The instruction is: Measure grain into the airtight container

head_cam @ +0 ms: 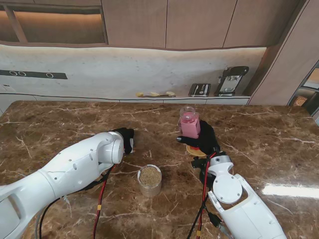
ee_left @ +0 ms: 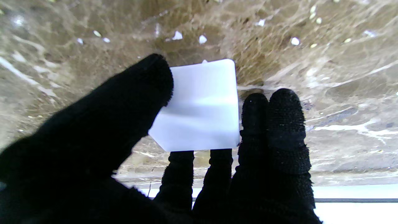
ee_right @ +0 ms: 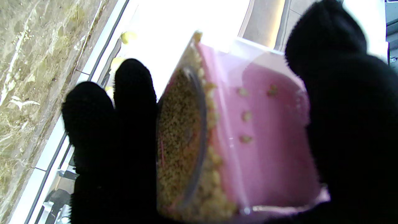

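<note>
The left arm (head_cam: 70,172) reaches from the near left corner toward the middle of the table, its white forearm lying low and its black-gloved left hand (head_cam: 127,139) down at the surface. In the left wrist view the thumb (ee_left: 124,105) and the fingers (ee_left: 279,124) close on a white block (ee_left: 202,105), pinching it from both sides. The right arm (head_cam: 239,204) rises from the near right corner, the right hand (head_cam: 205,140) wrapped around a pink container (head_cam: 189,124), apparently held clear of the table; thumb (ee_right: 342,102) on one side, fingers (ee_right: 124,124) on the other
</note>
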Controlling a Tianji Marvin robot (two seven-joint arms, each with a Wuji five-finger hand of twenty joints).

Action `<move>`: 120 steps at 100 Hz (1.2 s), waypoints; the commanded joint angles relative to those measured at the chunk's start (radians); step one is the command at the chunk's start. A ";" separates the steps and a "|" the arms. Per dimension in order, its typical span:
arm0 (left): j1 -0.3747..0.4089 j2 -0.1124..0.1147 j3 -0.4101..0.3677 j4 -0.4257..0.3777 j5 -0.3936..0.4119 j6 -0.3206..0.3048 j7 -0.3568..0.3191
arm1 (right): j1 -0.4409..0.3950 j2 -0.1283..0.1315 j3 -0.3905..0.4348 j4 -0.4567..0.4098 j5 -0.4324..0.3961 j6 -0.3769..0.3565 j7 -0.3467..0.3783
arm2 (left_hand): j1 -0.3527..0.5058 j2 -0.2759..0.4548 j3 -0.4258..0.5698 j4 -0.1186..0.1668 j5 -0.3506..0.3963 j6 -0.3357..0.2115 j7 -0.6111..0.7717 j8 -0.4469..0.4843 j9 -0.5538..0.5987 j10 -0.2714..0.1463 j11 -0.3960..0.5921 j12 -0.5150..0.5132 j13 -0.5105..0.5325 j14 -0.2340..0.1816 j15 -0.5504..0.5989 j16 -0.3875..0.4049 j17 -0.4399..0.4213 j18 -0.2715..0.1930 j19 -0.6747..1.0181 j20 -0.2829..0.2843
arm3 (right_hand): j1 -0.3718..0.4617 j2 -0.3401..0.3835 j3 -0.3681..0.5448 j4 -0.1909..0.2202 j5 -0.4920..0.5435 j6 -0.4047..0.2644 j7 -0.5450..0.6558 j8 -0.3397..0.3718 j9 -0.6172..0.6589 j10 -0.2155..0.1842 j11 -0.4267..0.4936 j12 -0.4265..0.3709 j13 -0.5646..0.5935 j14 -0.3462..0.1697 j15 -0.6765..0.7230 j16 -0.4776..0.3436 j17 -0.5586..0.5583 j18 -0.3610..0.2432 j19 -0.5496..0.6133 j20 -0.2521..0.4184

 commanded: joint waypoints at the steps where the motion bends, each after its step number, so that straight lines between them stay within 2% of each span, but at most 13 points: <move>1: 0.033 -0.007 0.001 0.015 -0.008 -0.009 -0.007 | -0.001 -0.004 -0.001 0.005 0.007 0.002 0.011 | 0.062 0.011 0.068 0.021 0.106 -0.043 0.064 0.031 0.247 -0.085 0.084 0.000 0.059 0.030 0.033 0.009 0.034 -0.045 0.061 -0.009 | 0.139 0.376 0.225 -0.011 0.109 -0.218 0.162 0.003 0.101 -0.111 0.177 0.025 0.040 -0.138 0.029 -0.011 -0.022 -0.082 -0.013 0.026; 7: 0.039 -0.010 -0.010 0.019 -0.008 -0.015 0.006 | 0.000 -0.004 -0.001 0.006 0.007 0.001 0.011 | 0.082 0.024 0.082 0.026 0.161 -0.059 0.078 0.035 0.288 -0.091 0.084 -0.001 0.085 0.036 0.032 0.007 0.046 -0.016 0.077 -0.006 | 0.139 0.376 0.226 -0.011 0.109 -0.218 0.162 0.003 0.101 -0.110 0.177 0.024 0.040 -0.138 0.029 -0.011 -0.022 -0.082 -0.013 0.027; 16: 0.040 -0.010 -0.014 0.022 -0.005 -0.027 0.013 | 0.001 -0.004 -0.001 0.008 0.007 0.001 0.010 | 0.105 0.033 0.085 0.022 0.235 -0.080 0.091 0.040 0.335 -0.102 0.076 -0.008 0.104 0.043 0.025 0.012 0.061 -0.024 0.083 -0.009 | 0.139 0.376 0.225 -0.011 0.109 -0.217 0.162 0.003 0.102 -0.111 0.177 0.024 0.040 -0.138 0.029 -0.011 -0.022 -0.082 -0.013 0.027; 19: 0.040 -0.010 -0.014 0.024 -0.004 -0.030 0.013 | 0.001 -0.004 -0.001 0.008 0.007 0.001 0.009 | 0.118 0.030 0.078 0.005 0.264 -0.088 0.092 0.047 0.359 -0.103 0.064 0.040 0.116 0.048 0.013 0.037 0.063 -0.001 0.086 -0.011 | 0.139 0.376 0.225 -0.011 0.109 -0.217 0.162 0.003 0.102 -0.111 0.177 0.024 0.040 -0.138 0.029 -0.011 -0.022 -0.082 -0.013 0.027; 29: 0.044 -0.015 -0.021 0.029 0.008 -0.034 0.039 | 0.001 -0.004 -0.001 0.010 0.007 0.000 0.009 | 0.187 0.022 0.029 -0.046 0.327 -0.110 0.122 0.005 0.469 -0.101 -0.005 0.156 0.188 0.062 0.000 0.089 0.106 0.011 0.119 -0.013 | 0.139 0.376 0.226 -0.011 0.109 -0.217 0.162 0.003 0.100 -0.109 0.177 0.024 0.040 -0.138 0.029 -0.011 -0.022 -0.082 -0.013 0.027; 39: 0.053 -0.021 -0.038 0.032 0.013 -0.047 0.067 | 0.002 -0.005 -0.001 0.011 0.007 0.000 0.009 | 0.234 0.029 -0.021 -0.045 0.382 -0.146 0.163 -0.022 0.576 -0.113 -0.100 0.239 0.234 0.067 -0.006 0.100 0.136 0.031 0.135 -0.008 | 0.140 0.376 0.226 -0.011 0.109 -0.218 0.162 0.003 0.101 -0.110 0.177 0.024 0.040 -0.138 0.029 -0.011 -0.022 -0.082 -0.013 0.027; 45: 0.054 -0.021 -0.041 0.033 0.018 -0.055 0.076 | 0.002 -0.005 -0.001 0.011 0.008 0.000 0.009 | 0.237 0.036 -0.026 -0.044 0.411 -0.165 0.177 -0.022 0.614 -0.116 -0.109 0.249 0.260 0.067 -0.001 0.096 0.157 0.039 0.148 -0.002 | 0.139 0.376 0.225 -0.011 0.109 -0.218 0.162 0.003 0.101 -0.111 0.177 0.024 0.040 -0.138 0.029 -0.011 -0.022 -0.082 -0.013 0.027; 57: 0.054 -0.022 -0.039 0.037 0.020 -0.060 0.079 | 0.002 -0.005 -0.001 0.013 0.009 -0.003 0.010 | 0.205 0.023 -0.038 -0.049 0.392 -0.157 0.173 -0.025 0.597 -0.104 -0.115 0.262 0.245 0.061 -0.002 0.083 0.151 0.045 0.143 -0.004 | 0.139 0.377 0.226 -0.011 0.109 -0.218 0.162 0.003 0.100 -0.111 0.177 0.024 0.039 -0.138 0.029 -0.011 -0.023 -0.082 -0.013 0.027; 69: 0.049 -0.021 -0.026 0.041 0.027 -0.065 0.075 | 0.002 -0.005 0.001 0.014 0.011 -0.005 0.008 | 0.164 0.031 -0.008 -0.057 0.357 -0.148 0.160 -0.015 0.532 -0.101 -0.062 0.214 0.202 0.056 0.002 0.009 0.122 0.049 0.116 -0.006 | 0.139 0.376 0.226 -0.011 0.108 -0.217 0.162 0.003 0.101 -0.110 0.177 0.025 0.039 -0.138 0.029 -0.011 -0.023 -0.082 -0.013 0.027; 85: 0.060 -0.026 -0.039 0.046 0.024 -0.064 0.095 | 0.003 -0.005 0.002 0.016 0.011 -0.007 0.009 | 0.199 0.055 0.012 -0.047 0.344 -0.140 0.153 -0.007 0.534 -0.099 -0.082 0.221 0.202 0.068 -0.013 0.063 0.117 0.051 0.113 -0.011 | 0.139 0.377 0.225 -0.011 0.108 -0.217 0.162 0.003 0.101 -0.110 0.177 0.025 0.039 -0.138 0.029 -0.011 -0.023 -0.082 -0.013 0.027; 102: 0.073 -0.007 -0.075 0.005 0.049 -0.073 0.090 | 0.004 -0.006 0.002 0.017 0.013 -0.007 0.008 | 0.206 0.071 0.029 -0.059 0.350 -0.124 0.127 -0.031 0.534 -0.086 -0.103 0.190 0.191 0.082 -0.033 0.061 0.100 0.061 0.103 -0.012 | 0.140 0.377 0.225 -0.011 0.109 -0.217 0.162 0.003 0.101 -0.111 0.177 0.025 0.039 -0.138 0.029 -0.011 -0.023 -0.082 -0.013 0.027; 108: 0.078 0.000 -0.092 -0.014 0.063 -0.075 0.089 | 0.004 -0.006 0.002 0.017 0.012 -0.008 0.008 | 0.225 0.078 0.016 -0.062 0.368 -0.124 0.119 -0.049 0.553 -0.115 -0.117 0.183 0.195 0.084 -0.037 0.062 0.098 0.064 0.104 -0.010 | 0.140 0.376 0.225 -0.011 0.108 -0.217 0.162 0.003 0.101 -0.110 0.177 0.025 0.039 -0.138 0.029 -0.011 -0.023 -0.082 -0.013 0.027; 120: 0.092 0.015 -0.133 -0.056 0.092 -0.085 0.090 | 0.004 -0.006 0.002 0.018 0.012 -0.010 0.007 | 0.242 0.085 -0.006 -0.061 0.391 -0.127 0.120 -0.076 0.593 -0.115 -0.157 0.186 0.202 0.091 -0.043 0.058 0.098 0.073 0.106 -0.007 | 0.140 0.377 0.225 -0.011 0.108 -0.217 0.162 0.003 0.101 -0.110 0.177 0.024 0.039 -0.138 0.029 -0.011 -0.022 -0.082 -0.013 0.028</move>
